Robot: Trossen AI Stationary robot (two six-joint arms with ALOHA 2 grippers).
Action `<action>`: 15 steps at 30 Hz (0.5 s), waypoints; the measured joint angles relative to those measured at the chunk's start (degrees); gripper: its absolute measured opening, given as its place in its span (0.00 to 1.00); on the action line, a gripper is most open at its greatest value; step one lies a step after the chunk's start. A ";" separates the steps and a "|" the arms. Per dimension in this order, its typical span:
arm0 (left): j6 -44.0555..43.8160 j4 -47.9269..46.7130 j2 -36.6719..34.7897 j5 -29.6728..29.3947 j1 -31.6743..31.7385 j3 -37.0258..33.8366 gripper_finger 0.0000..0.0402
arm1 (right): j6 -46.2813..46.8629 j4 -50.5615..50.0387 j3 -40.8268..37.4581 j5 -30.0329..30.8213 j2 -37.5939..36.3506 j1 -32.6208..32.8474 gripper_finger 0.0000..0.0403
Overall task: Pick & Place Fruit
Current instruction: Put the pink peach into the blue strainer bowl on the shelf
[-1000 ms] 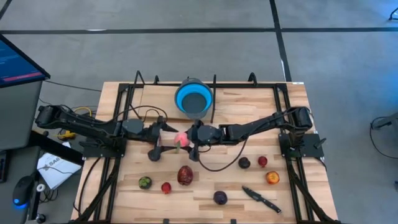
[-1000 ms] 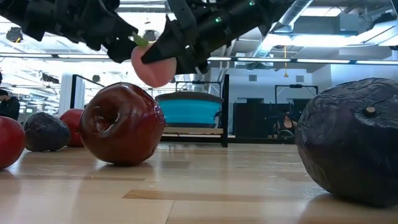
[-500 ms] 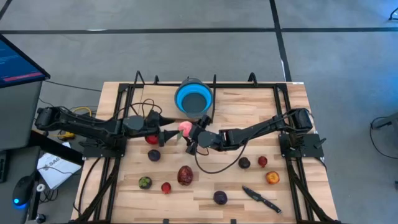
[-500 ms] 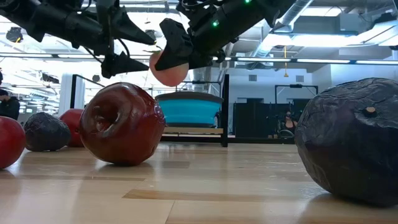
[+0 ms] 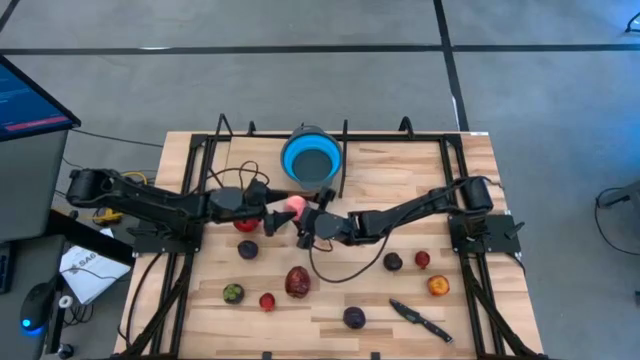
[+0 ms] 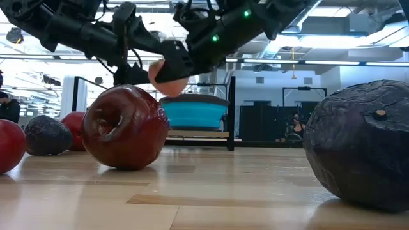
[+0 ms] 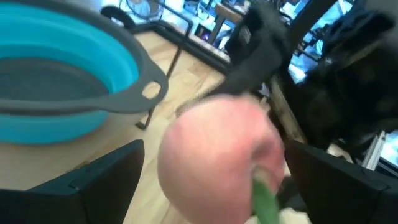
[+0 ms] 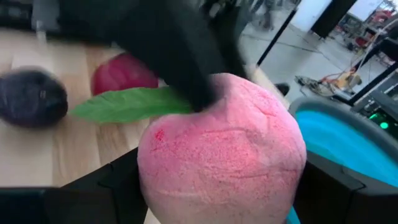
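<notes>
The pink fruit (image 5: pixel 293 207) with a green leaf (image 8: pixel 130 102) hangs in the air just in front of the blue bowl (image 5: pixel 312 158). My right gripper (image 5: pixel 305 222) is shut on it, reaching in from the table's right. My left gripper (image 5: pixel 272 214) is open, and its two fingers stand on either side of the same fruit (image 7: pixel 217 162). Other fruit lie on the table: a red one (image 5: pixel 245 224), a dark purple one (image 5: pixel 247 249), a big dark red one (image 5: pixel 297 282), a greenish one (image 5: pixel 233 292) and an orange one (image 5: pixel 438 286). My right gripper pinches the pink fruit between its two fingers, one on each side (image 8: pixel 149 174). It comes in about level from the table's right. The fruit is lifted clear of the table (image 6: pixel 167 76). My left gripper has one dark finger (image 8: pixel 186 68) over the fruit's leaf end; I cannot tell whether it touches.
A black-handled knife (image 5: pixel 420 320) lies near the front right. More fruit sit there: a small red one (image 5: pixel 267 301), dark purple ones (image 5: pixel 354 318) (image 5: pixel 393 262) and a red one (image 5: pixel 422 260). Black frame rails run along both table sides. Cables trail under the arms.
The pink fruit has moved toward the far edge, nearer the bowl, carried in my right gripper. My left gripper came away from it with fingers spread, then moved right until its fingers stand around the fruit again.
</notes>
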 joint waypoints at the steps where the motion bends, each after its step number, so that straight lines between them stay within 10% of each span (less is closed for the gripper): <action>1: -0.05 0.21 0.54 0.06 0.00 0.21 0.95 | 0.16 0.01 0.03 0.47 -0.14 -0.07 0.74; 15: -1.18 7.89 6.85 -1.48 0.02 0.40 0.93 | -1.51 3.26 0.01 0.75 -0.20 0.02 0.74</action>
